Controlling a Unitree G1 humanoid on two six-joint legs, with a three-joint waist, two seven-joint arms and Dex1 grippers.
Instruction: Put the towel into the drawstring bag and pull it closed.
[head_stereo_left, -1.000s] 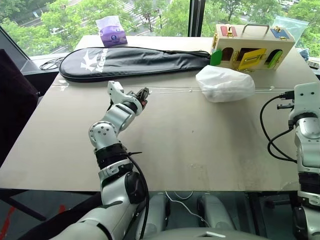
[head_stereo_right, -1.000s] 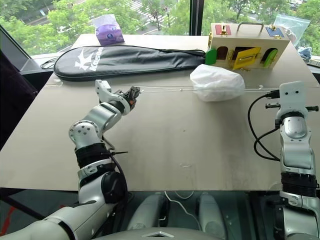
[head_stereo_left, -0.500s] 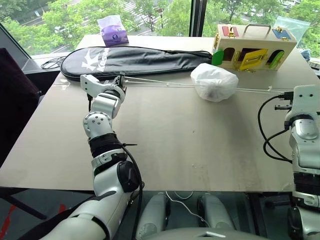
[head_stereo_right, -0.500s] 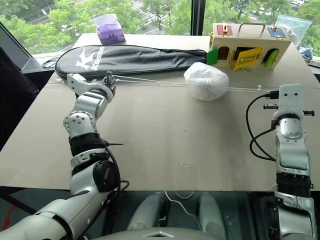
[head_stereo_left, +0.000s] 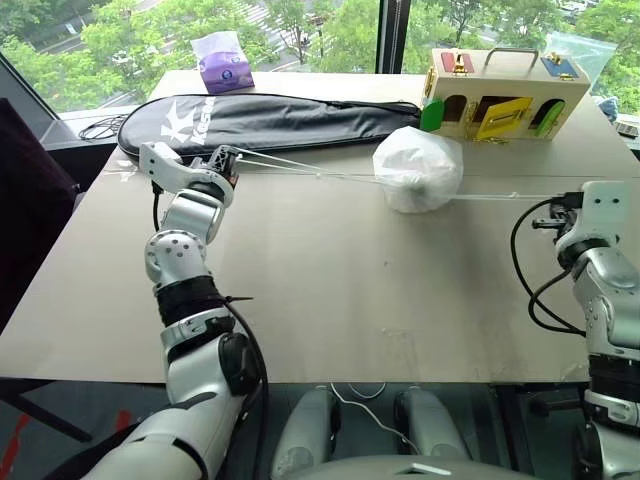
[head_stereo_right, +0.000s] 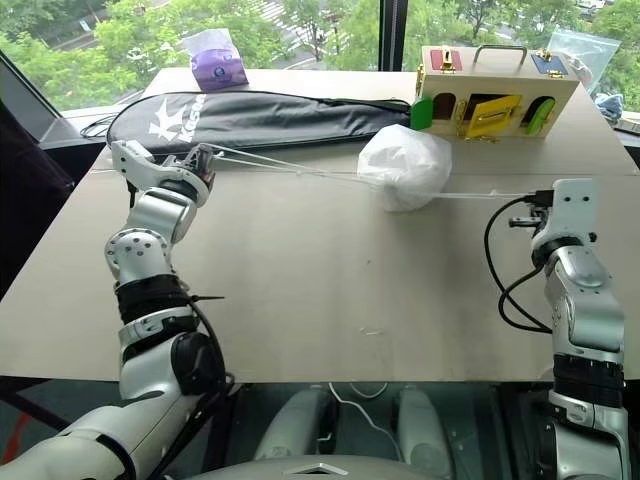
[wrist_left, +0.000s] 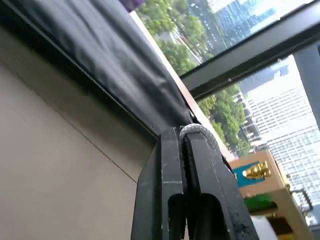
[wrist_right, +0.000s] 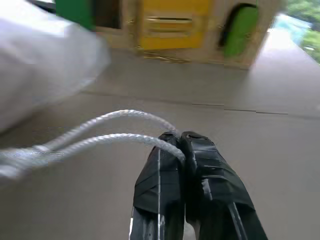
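Pulling outward on both cords, we see two closed end effectors well out over the desk. Our right end effector (wrist_right: 180, 137), at about three o'clock on the desk (head_stereo_left: 350, 290), pinches a doubled white cord (wrist_right: 100, 131). Our left end effector (head_stereo_left: 222, 160), at about ten o'clock, is clamped on the cord at the other side (head_stereo_left: 290, 166). Near one o'clock, the drawstring bag (head_stereo_left: 418, 170) sits bunched into a round bundle between the two taut lines. We judge the towel is inside, though the fabric hides it. Behind lie a long black racket case (head_stereo_left: 270, 120), a wooden latch box (head_stereo_left: 505, 95) and a purple tissue pack (head_stereo_left: 224, 62). Risks: the thin cord could slip from a grip, uneven pulling could drag the bag toward the box, or the mouth could stay partly open.
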